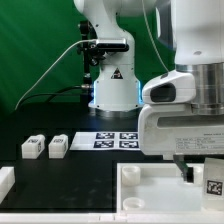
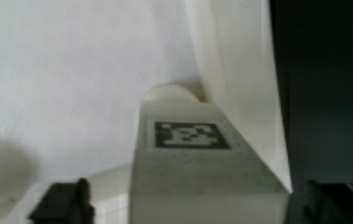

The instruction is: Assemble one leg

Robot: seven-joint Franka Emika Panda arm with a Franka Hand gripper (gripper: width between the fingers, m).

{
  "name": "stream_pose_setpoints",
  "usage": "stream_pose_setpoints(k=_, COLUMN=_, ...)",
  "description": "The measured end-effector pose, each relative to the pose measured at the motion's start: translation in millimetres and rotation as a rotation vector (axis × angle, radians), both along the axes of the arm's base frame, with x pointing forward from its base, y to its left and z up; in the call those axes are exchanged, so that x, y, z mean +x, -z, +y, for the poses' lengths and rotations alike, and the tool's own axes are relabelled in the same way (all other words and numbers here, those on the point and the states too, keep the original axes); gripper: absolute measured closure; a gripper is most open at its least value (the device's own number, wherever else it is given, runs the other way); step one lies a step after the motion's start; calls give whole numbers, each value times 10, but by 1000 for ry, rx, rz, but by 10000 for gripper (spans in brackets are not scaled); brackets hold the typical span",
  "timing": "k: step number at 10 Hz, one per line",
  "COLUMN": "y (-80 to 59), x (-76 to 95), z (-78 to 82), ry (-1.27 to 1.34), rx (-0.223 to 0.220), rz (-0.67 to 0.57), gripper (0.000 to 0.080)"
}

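Note:
A leg [image 2: 199,150], a white block with a black-and-white tag, lies between my fingers in the wrist view, its far end against the raised rim of the white tray [image 2: 235,60]. One finger [image 2: 61,200] stands a little apart from the leg. The other finger [image 2: 333,200] is close beside it. In the exterior view my gripper [image 1: 200,172] hangs over the tray [image 1: 150,190] at the exterior view's right, with this leg [image 1: 214,181] under it. Two more legs [image 1: 33,147] [image 1: 58,146] lie on the black table at the exterior view's left.
The marker board [image 1: 115,140] lies in front of the robot base [image 1: 110,90]. Another white part [image 1: 5,180] shows at the exterior view's left edge. A cable runs behind the base.

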State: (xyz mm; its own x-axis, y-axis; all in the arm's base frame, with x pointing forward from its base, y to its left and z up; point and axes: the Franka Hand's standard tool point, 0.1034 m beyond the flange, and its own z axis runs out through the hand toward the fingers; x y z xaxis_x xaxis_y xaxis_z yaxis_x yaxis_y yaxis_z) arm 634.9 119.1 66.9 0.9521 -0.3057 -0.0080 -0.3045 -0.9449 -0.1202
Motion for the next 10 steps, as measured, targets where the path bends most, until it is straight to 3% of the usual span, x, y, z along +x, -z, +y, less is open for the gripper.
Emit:
stream_pose_setpoints(k=1, y=0, x=-2, z=16, ry=158, rx=11, rz=19, gripper=417)
stream_pose_setpoints(k=2, y=2, x=-4, z=4, ry=273, rx=14, rz=34, gripper=501)
stream_pose_setpoints(k=4, y=3, x=8, z=-16, ry=750, rx=38, rz=100, gripper=501)
stream_pose_setpoints(k=6, y=-1, x=9, z=-19, ry=1224, rx=93, rz=183, gripper=501)
stream_pose_setpoints(k=8, y=14, x=-16, z=-30, ry=1559, rx=118, rz=246, gripper=502)
stream_pose_setpoints(k=10, y=19, x=-20, z=-31, ry=1597, rx=115, rz=251, gripper=493)
